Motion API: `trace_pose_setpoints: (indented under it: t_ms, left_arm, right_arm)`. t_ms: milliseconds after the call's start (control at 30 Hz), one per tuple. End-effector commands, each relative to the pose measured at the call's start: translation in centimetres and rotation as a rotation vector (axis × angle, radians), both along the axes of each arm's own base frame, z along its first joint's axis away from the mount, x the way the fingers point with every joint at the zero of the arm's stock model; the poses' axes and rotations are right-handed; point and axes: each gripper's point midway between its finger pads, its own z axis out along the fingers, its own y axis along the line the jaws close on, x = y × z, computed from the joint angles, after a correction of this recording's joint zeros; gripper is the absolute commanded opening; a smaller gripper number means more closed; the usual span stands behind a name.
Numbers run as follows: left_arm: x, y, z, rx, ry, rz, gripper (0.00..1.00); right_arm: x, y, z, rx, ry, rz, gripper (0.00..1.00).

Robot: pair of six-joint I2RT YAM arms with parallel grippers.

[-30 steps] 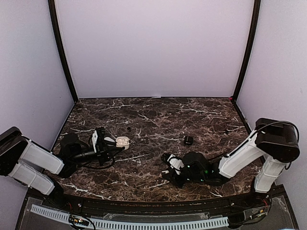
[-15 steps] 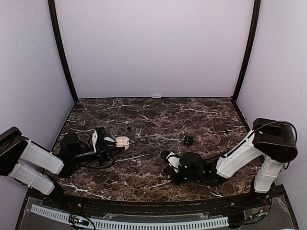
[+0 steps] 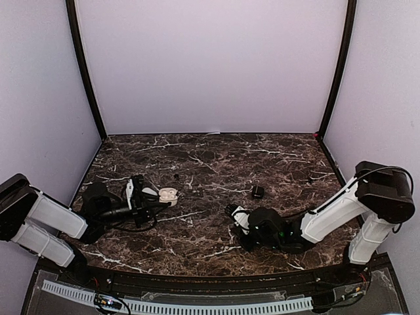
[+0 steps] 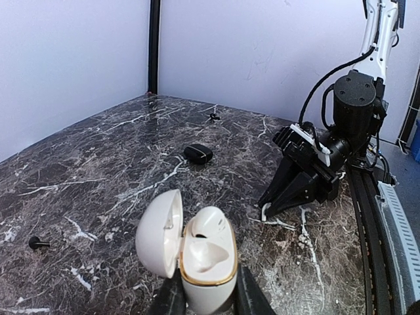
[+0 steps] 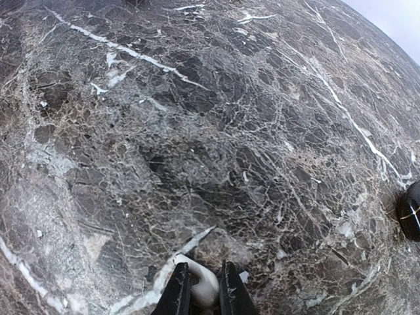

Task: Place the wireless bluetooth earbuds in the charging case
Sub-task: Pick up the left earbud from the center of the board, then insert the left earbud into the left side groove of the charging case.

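My left gripper (image 4: 207,300) is shut on the base of an open white charging case (image 4: 209,262) with a gold rim, its lid (image 4: 157,230) swung to the left. One white earbud (image 4: 209,223) sits in the far slot; the near slot is bare. In the top view the case (image 3: 168,194) is at the left, in front of the left gripper (image 3: 155,195). My right gripper (image 5: 202,289) is shut on a white earbud (image 5: 205,283) low over the marble. It also shows in the left wrist view (image 4: 270,205) and in the top view (image 3: 232,214).
A closed black case (image 3: 257,191) lies on the marble beyond the right gripper and shows at the right wrist view's right edge (image 5: 411,211). A tiny black bud (image 4: 38,243) lies left of the white case, and another small dark piece (image 4: 214,117) lies far back.
The right gripper has shifted a little to the right and away from the near edge, and has now shut on the white earbud. The left arm and the case have not moved.
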Motion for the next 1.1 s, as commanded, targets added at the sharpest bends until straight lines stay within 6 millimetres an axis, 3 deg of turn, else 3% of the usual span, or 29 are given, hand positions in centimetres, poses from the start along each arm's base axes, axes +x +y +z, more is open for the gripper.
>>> trace_pose_setpoints:
  t_ms: [0,167,400,567,867,1067]
  left_arm:
    - [-0.7,-0.5,1.0,-0.022,-0.041,-0.052,0.0]
    - [-1.3,-1.4,0.7,-0.019,-0.021,-0.11,0.0]
    - [-1.7,-2.2,0.3,-0.006,-0.007,-0.15,0.0]
    - [-2.0,-2.7,-0.1,-0.003,0.018,-0.197,0.0]
    - [-3.3,-4.6,-1.0,0.011,0.048,-0.268,0.0]
    - [-3.9,-5.8,-1.7,0.026,0.064,-0.308,0.0]
  right_arm:
    - [-0.9,-0.6,0.5,-0.035,0.014,0.044,0.04]
    - [-1.1,-0.4,3.2,-0.012,-0.016,0.077,0.04]
    - [-1.4,-0.2,3.9,-0.022,-0.003,0.1,0.03]
    - [-1.3,0.2,5.5,0.005,-0.015,0.102,0.02]
    - [-1.5,1.1,9.5,0.048,-0.071,0.156,0.02]
    - [-2.4,2.8,12.4,0.046,-0.146,0.208,0.02]
